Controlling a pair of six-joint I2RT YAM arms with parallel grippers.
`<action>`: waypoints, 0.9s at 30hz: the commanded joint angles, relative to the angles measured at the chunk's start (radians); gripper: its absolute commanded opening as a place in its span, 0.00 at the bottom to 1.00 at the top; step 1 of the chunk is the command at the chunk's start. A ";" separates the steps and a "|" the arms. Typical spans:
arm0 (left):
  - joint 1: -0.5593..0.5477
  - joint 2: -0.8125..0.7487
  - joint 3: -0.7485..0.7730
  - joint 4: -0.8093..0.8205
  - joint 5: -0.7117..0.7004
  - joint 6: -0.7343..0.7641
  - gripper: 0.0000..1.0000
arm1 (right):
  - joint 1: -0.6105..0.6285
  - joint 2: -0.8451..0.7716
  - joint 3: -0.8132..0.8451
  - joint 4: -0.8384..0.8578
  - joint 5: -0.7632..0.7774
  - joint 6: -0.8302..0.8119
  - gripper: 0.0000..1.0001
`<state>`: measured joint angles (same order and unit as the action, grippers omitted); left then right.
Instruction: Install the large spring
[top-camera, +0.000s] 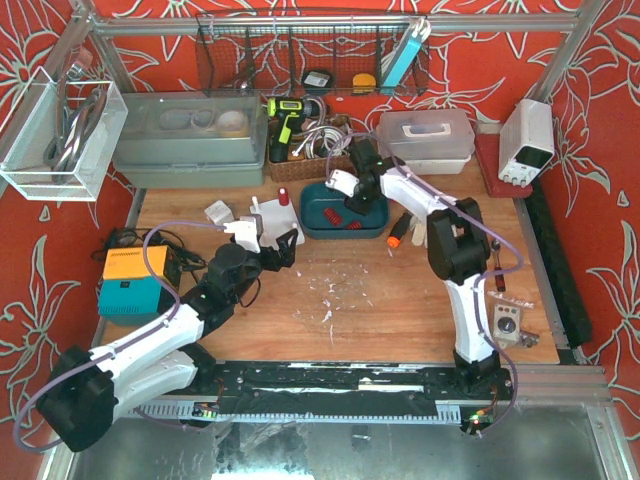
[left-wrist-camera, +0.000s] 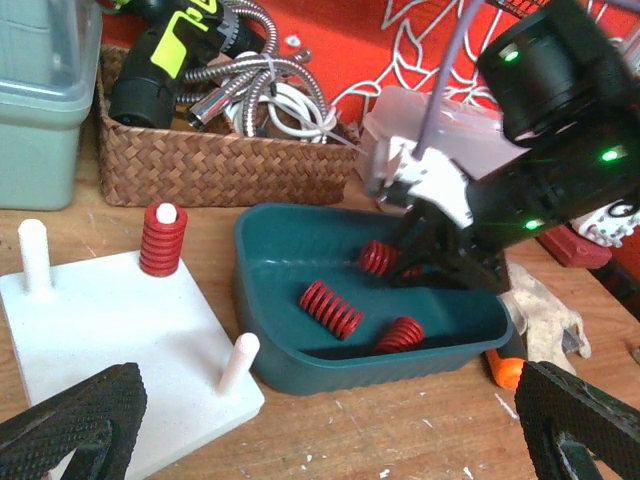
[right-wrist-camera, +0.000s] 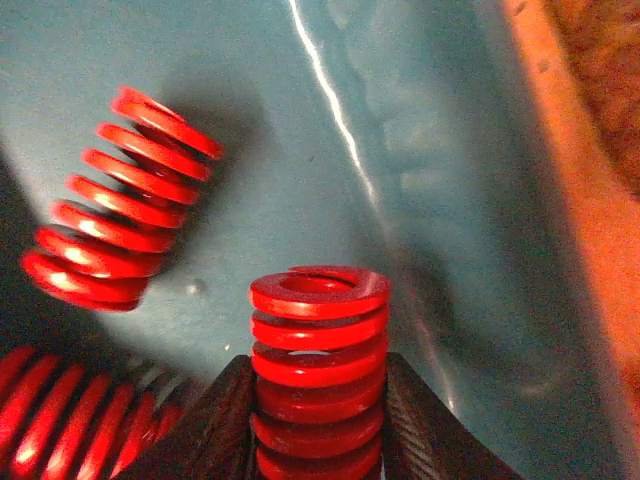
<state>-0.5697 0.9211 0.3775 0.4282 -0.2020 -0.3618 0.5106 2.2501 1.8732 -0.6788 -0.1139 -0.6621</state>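
Large spring (right-wrist-camera: 318, 350) sits pinched in the right gripper (right-wrist-camera: 318, 410), apparently low inside the teal tray (right-wrist-camera: 450, 150).

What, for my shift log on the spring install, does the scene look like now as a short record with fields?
right gripper: shut on a red spring inside the teal tray
loose springs: two, lying in the tray
left gripper: open, empty, facing the white peg board
mounted spring: on one peg
bare pegs: two visible
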 joint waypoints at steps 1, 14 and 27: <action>-0.006 -0.022 -0.018 0.033 -0.023 -0.010 1.00 | 0.009 -0.178 -0.081 0.084 -0.068 0.114 0.00; 0.007 -0.116 0.090 -0.301 -0.031 -0.161 1.00 | 0.101 -0.581 -0.539 0.428 -0.117 0.373 0.00; 0.036 -0.190 0.172 -0.429 0.165 -0.178 0.59 | 0.259 -0.797 -0.972 0.823 -0.130 0.449 0.00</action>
<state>-0.5373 0.7036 0.5121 0.0357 -0.1295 -0.5327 0.7380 1.4960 0.9657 -0.0341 -0.2234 -0.2451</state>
